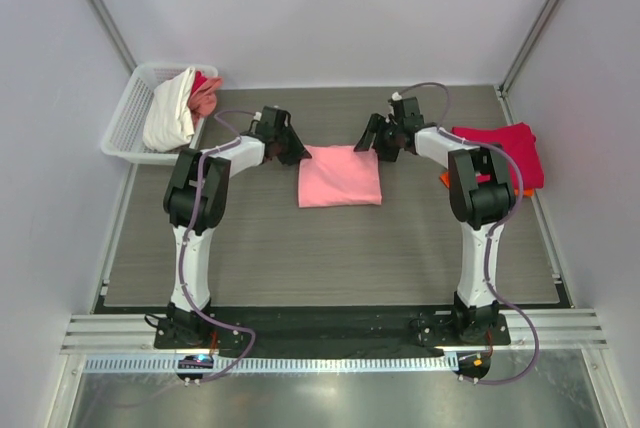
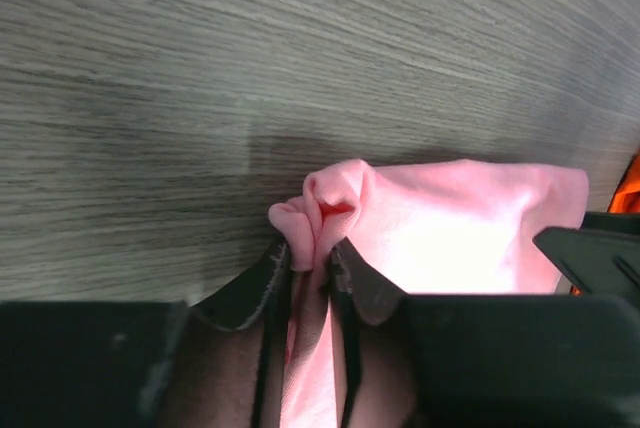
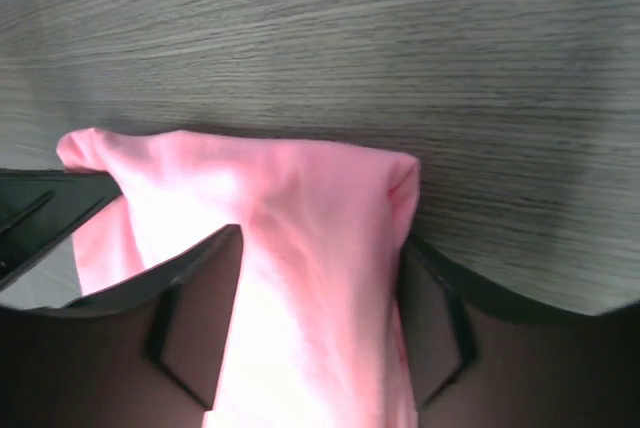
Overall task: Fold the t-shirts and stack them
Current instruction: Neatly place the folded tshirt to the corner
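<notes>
The left hand is clenched on a bunched far corner of the folded salmon-pink t-shirt. The right hand straddles the other far corner, fingers apart, not gripping it. The shirt lies mid-way across the surface, with a crimson t-shirt at right and a white basket far left.

Left hand pinched, right hand spread

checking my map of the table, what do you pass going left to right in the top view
white basket → left gripper → folded pink t-shirt → right gripper → crimson t-shirt
</notes>
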Controlling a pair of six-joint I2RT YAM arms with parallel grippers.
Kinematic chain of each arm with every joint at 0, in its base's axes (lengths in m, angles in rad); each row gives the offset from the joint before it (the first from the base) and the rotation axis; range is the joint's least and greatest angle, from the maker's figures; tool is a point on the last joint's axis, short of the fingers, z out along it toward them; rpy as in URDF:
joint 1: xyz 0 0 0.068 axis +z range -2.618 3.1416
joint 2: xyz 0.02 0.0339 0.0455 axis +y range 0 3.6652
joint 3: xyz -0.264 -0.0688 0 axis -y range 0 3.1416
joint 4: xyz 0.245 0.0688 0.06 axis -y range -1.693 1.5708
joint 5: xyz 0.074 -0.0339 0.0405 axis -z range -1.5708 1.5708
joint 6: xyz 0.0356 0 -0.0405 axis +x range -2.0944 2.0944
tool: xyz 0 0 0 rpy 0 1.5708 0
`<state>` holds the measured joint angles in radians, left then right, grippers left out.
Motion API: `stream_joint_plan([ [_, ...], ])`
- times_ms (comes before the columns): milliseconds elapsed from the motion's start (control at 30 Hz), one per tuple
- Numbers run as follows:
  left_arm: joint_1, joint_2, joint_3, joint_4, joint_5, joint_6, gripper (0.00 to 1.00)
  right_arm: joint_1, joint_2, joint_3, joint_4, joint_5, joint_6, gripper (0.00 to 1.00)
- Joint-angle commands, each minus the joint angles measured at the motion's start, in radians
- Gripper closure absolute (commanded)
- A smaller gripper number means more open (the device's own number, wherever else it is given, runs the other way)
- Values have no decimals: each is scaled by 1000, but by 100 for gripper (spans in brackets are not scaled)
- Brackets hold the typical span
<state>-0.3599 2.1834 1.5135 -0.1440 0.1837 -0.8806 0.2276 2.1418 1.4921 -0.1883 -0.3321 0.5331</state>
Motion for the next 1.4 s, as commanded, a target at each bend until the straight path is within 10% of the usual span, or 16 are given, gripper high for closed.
stream_joint_plan([
  [0, -7, -8, -29, 9, -53, 25, 77, 4, -54, -36, -54, 93, -16, 31],
  [400, -7, 9, -33, 20, -27, 19, 79, 1, -96, -168, -34, 122, 11, 28],
  [667, -7, 13, -18, 18, -10, 15, 83, 24, -37, -118, -16, 47, 39, 44],
  [933, -28, -39, -49, 40, -55, 2, 98, 26, -83, -75, -34, 16, 31, 99],
  [1367, -324, -280, -115, 239, -168, -78, 100, -172, -624, -225, -224, 255, 8, 99],
])
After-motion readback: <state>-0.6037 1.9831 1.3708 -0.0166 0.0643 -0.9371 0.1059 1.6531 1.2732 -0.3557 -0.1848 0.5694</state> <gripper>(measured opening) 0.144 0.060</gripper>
